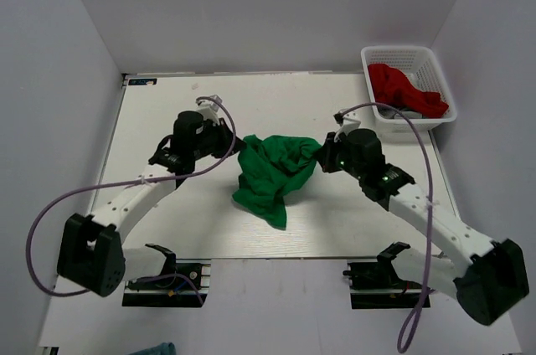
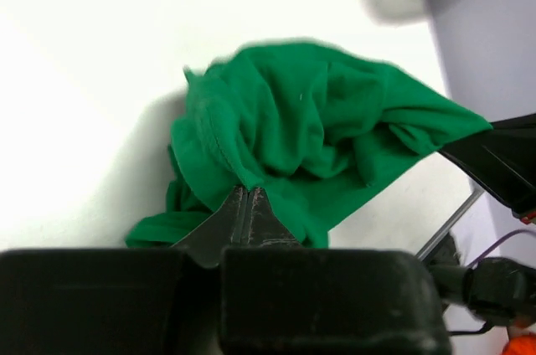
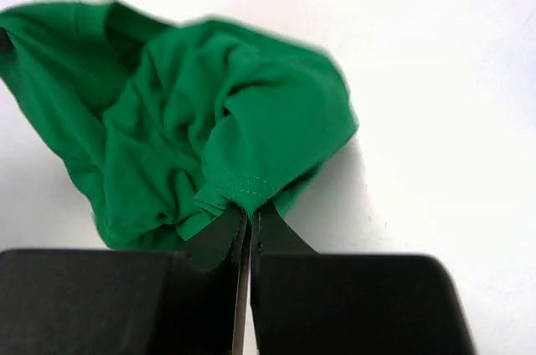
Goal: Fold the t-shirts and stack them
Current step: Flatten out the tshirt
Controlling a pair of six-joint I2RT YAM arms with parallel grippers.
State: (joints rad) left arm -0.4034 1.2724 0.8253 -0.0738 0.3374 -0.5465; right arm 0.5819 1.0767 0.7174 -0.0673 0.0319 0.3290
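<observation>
The bright green t-shirt [image 1: 272, 169] hangs crumpled between my two grippers over the middle of the table, its lower part drooping toward the front. My left gripper [image 1: 238, 144] is shut on the shirt's left edge; in the left wrist view the cloth [image 2: 301, 137] runs into the closed jaws of that gripper [image 2: 247, 192]. My right gripper [image 1: 321, 154] is shut on the shirt's right edge; in the right wrist view a stitched hem [image 3: 247, 187] is pinched in that gripper [image 3: 249, 211]. The red t-shirt [image 1: 402, 89] lies bunched in the basket.
A white plastic basket [image 1: 373, 62] stands at the back right corner of the white table [image 1: 167, 221], with a grey cloth [image 1: 398, 110] under the red shirt. White walls close in on three sides. Purple cables loop off both arms.
</observation>
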